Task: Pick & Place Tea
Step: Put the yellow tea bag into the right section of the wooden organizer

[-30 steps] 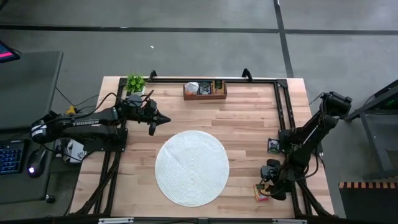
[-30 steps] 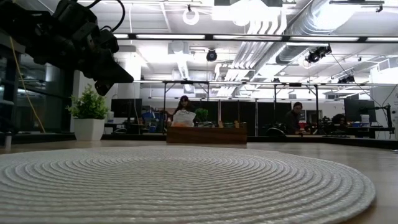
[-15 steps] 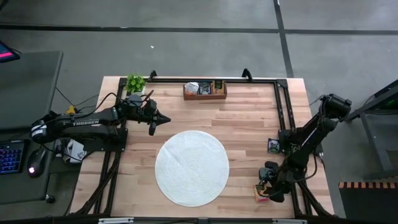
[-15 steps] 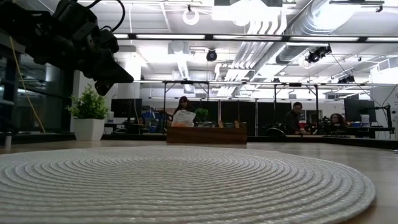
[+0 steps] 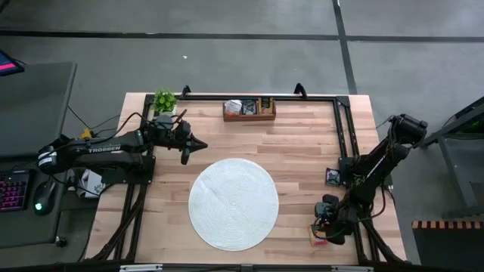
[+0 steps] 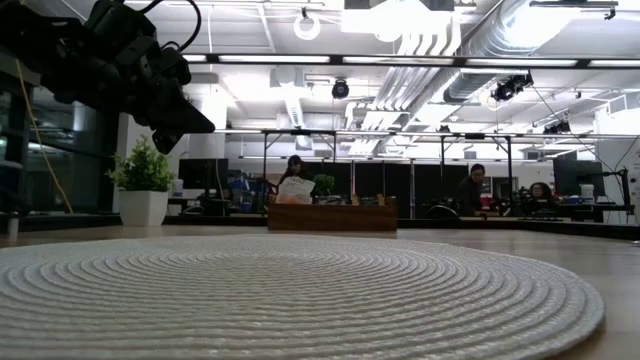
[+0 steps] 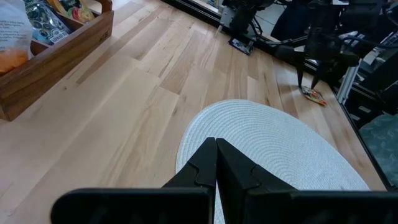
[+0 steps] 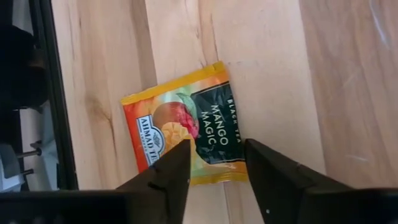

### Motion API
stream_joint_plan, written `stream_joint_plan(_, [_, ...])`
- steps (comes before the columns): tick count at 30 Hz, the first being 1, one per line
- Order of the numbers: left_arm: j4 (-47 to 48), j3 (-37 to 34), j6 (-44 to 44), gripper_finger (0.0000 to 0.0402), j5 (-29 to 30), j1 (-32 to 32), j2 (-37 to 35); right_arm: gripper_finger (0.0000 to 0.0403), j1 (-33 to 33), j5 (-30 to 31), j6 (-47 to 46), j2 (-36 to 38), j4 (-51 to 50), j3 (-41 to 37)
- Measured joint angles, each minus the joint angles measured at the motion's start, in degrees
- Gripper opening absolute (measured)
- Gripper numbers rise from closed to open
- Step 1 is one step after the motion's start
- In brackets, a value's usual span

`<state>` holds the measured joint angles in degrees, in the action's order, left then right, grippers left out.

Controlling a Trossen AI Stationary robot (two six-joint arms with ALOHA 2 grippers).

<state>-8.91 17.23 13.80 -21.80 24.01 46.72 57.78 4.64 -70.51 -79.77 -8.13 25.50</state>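
- The pale wooden table top point(image 5: 302, 151) is made of smooth planks with visible grain and a soft satin sheen.
- The big round white woven mat point(image 5: 233, 203) looks like matt corded fibre, ridged in concentric rings.
- The red-orange and yellow tea sachet point(image 8: 186, 143) is smooth printed foil or paper with a slight gloss.
- The brown wooden tray point(image 7: 56, 59) has a darker, smooth finish.
- The right gripper's dark fingers point(image 8: 267, 180) look like matt plastic.
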Motion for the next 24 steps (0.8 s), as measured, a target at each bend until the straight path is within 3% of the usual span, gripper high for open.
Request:
stream_joint_plan(15, [0.0,0.0,0.0,0.0,0.0,0.0,0.0,0.0008,0.0,-0.7,0.3,-0.1,-1.2,-0.1])
stream_joint_plan(24, [0.0,0.0,0.0,0.0,0.0,0.0,0.0,0.0001,0.1,1.5,-0.8,-0.1,-1.0,-0.1])
